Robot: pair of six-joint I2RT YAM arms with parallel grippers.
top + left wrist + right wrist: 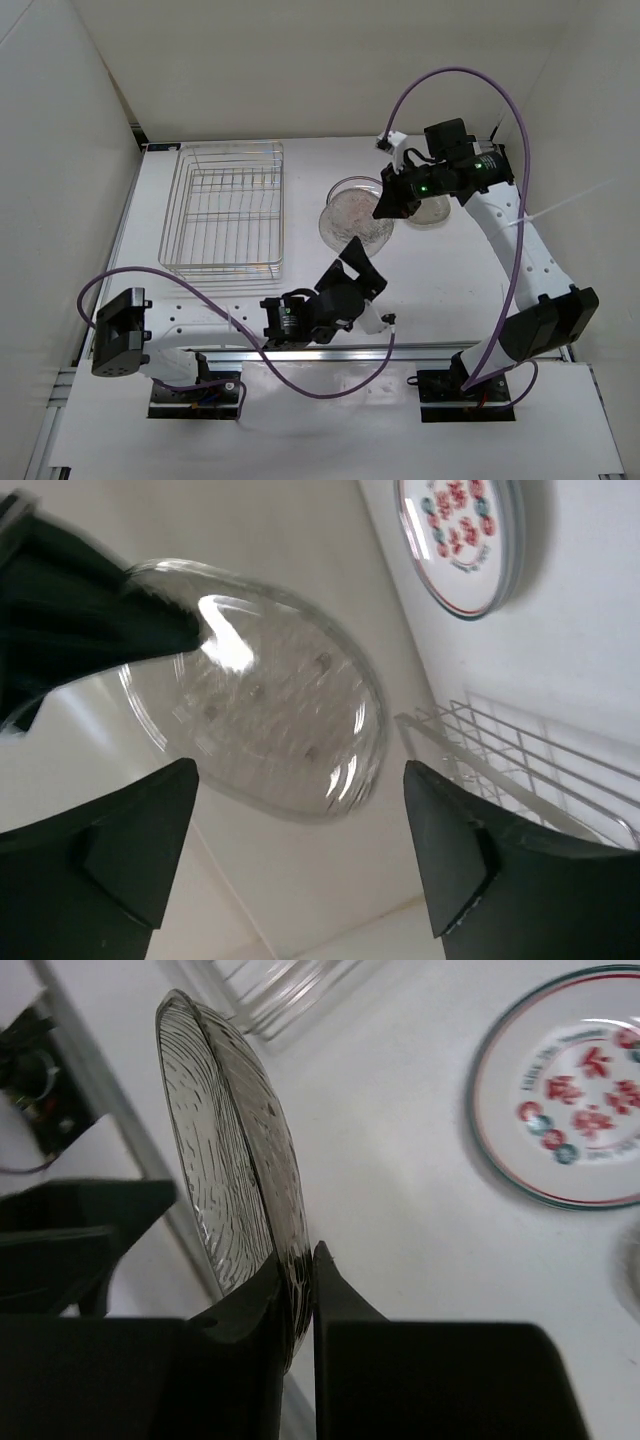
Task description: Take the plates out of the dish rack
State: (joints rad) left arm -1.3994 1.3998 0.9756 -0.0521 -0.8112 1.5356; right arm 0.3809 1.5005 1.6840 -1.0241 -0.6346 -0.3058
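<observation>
My right gripper (pixel 384 205) is shut on the rim of a clear glass plate (pixel 350 232) and holds it tilted on edge above the table, right of the dish rack (pixel 225 208). In the right wrist view the two fingers pinch the plate's (pixel 225 1150) lower edge at the gripper (pixel 306 1285). My left gripper (pixel 365 265) is open and empty just below the plate; in its wrist view the gripper (pixel 300 850) faces the glass plate (pixel 265 695). A white green-rimmed plate (pixel 352 188) with red marks lies flat on the table. The rack looks empty.
A greyish speckled plate (pixel 435 212) lies on the table under the right arm. The white plate also shows in the left wrist view (pixel 462 540) and the right wrist view (pixel 570 1090). The rack's wire corner (pixel 520 755) is close to the left of the left gripper. White walls surround the table.
</observation>
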